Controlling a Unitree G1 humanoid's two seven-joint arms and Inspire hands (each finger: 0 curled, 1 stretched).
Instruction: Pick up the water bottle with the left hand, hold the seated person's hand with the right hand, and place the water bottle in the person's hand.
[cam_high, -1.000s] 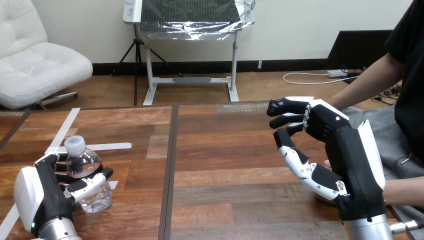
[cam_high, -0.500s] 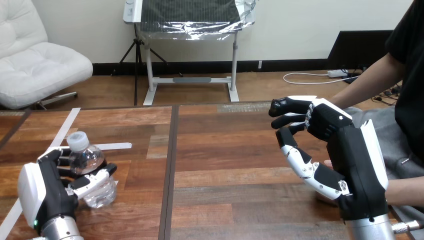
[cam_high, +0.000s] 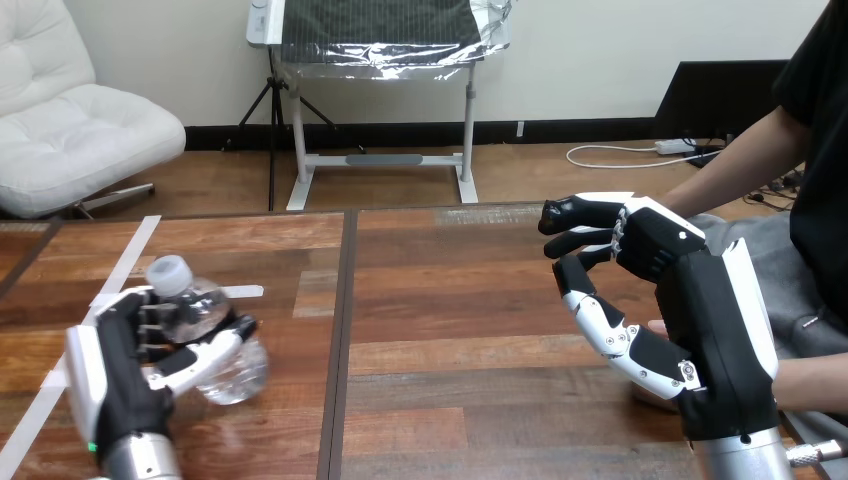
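Note:
My left hand (cam_high: 125, 375) is shut on the clear water bottle (cam_high: 222, 352) at the table's near left, with fingers and thumb curled round its body. The bottle leans, its white cap (cam_high: 170, 273) up and to the left and its base swung to the right. My right hand (cam_high: 700, 320) is raised over the table's right side, open, fingers loosely bent and thumb out, nothing between them. The person's hand (cam_high: 655, 327) peeks out from behind its palm, low over the table; whether they touch I cannot tell. The person's forearm (cam_high: 812, 384) runs in from the right edge.
White tape strips (cam_high: 122, 262) lie on the table's left part. A dark seam (cam_high: 338, 330) splits the wooden table (cam_high: 450, 330) down the middle. The person's other arm (cam_high: 735, 165) hangs at the upper right, above a grey cloth (cam_high: 722, 238).
My left hand has moved right and a little up with the bottle, which now leans more, base swung right. The right hand has barely moved.

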